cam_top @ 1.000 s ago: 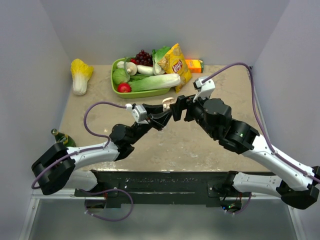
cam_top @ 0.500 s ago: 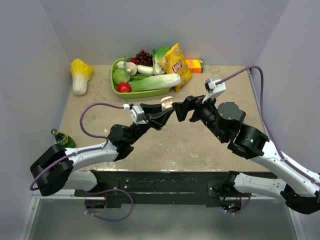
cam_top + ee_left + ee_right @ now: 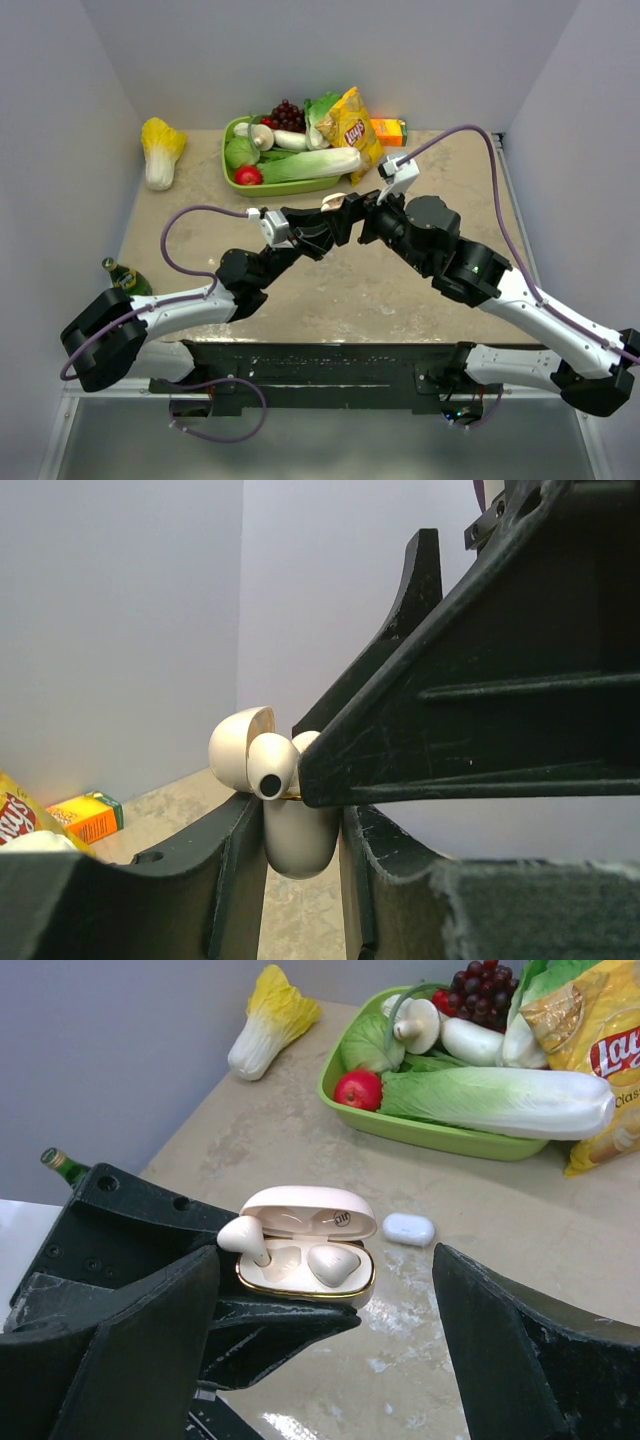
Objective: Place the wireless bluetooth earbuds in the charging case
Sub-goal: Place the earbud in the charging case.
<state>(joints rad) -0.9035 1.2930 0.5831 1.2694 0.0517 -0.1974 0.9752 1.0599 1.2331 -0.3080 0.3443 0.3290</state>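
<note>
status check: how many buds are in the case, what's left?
Done: one earbud lies seated in the right well of the open charging case. In hand: the left gripper clamps the case above the table. The second earbud stands tilted at the left well with its head raised, not seated. The right gripper is open, facing the case, holding nothing. Left: press that second earbud down into its well.

The charging case [image 3: 300,1206], cream-white and rounded with a gold-rimmed tan interior, was held upright between the fingers of the left hand [image 3: 300,815], its lid hinged open. One earbud [image 3: 333,1263] lay seated in its well. The second earbud [image 3: 246,1236] stood tilted, its stem only partly entered.
</note>
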